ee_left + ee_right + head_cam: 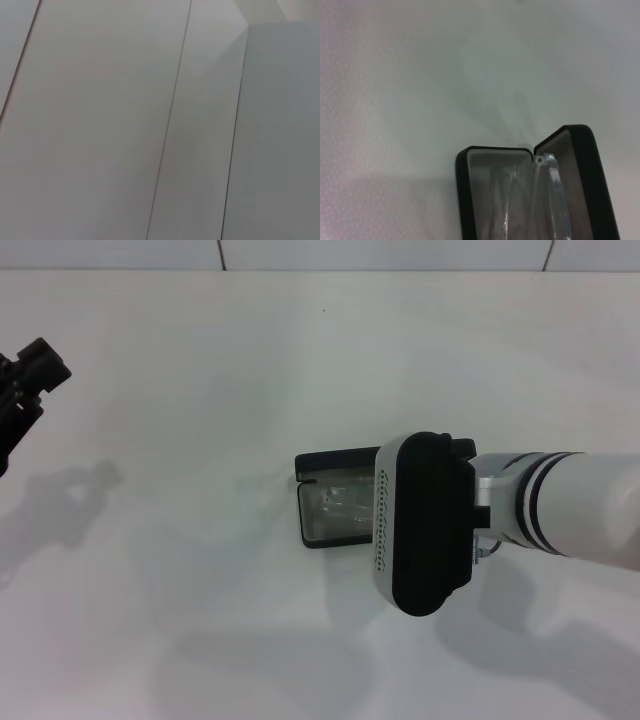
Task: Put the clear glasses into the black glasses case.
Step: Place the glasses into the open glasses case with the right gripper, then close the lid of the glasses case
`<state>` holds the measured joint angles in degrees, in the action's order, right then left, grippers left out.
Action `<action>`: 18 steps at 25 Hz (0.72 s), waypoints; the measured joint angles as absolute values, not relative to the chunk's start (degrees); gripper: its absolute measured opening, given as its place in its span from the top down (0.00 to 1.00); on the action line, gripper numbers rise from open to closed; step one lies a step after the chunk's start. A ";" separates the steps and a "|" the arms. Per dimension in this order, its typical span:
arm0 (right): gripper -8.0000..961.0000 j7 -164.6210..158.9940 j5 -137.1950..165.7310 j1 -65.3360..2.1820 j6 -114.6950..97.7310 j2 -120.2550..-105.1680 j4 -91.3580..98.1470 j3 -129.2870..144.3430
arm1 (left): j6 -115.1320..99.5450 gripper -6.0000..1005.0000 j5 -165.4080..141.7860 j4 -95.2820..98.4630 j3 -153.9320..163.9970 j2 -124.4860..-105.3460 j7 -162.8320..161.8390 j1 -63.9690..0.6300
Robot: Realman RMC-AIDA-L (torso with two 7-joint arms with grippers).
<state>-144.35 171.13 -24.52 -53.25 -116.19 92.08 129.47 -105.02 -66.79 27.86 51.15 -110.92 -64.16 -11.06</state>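
Right claw (400,525) hovers over the open black case (325,502) mid-counter (200,390), fingers hidden, so its state is unclear. Clear glasses (547,200) already lie inside; closing may remain. Left claw (35,365) is parked far left.

Pale grey-white panels (100,120) fill the left wrist view — thin dark seams (170,120) run from twelve toward six o'clock, with a corner fold at one o'clock

Light: bright and even on the white matte tabletop (200,390) | Shadows: soft grey patches near the matte black rectangular glasses case (330,502), open | Glare: pale sheen on its grey lining | Focus: right wrist view soft, case edges hazy
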 joint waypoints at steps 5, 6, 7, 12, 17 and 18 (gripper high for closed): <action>0.82 -144.24 171.13 -24.52 -53.25 -116.12 92.09 129.46 | -105.02 0.86 -66.73 27.86 51.15 -110.95 -64.09 -10.93; 0.82 -144.23 171.12 -24.52 -53.25 -116.11 92.03 129.46 | -105.02 0.86 -66.72 27.86 51.15 -111.00 -64.04 -10.90; 0.82 -144.21 171.12 -24.52 -53.25 -116.11 91.96 129.46 | -105.02 0.86 -66.71 27.86 51.11 -111.04 -64.03 -10.89; 0.82 -142.44 171.12 -24.15 -53.22 -116.07 91.96 129.72 | -105.03 0.86 -66.98 27.86 49.73 -111.31 -64.08 -10.88; 0.81 -141.78 171.12 -23.68 -53.08 -116.12 92.83 129.54 | -105.03 0.86 -67.11 27.85 49.70 -111.25 -64.38 -11.04; 0.81 -141.78 171.12 -23.51 -53.08 -116.13 93.14 129.57 | -105.03 0.86 -67.11 27.85 49.70 -111.25 -64.38 -11.04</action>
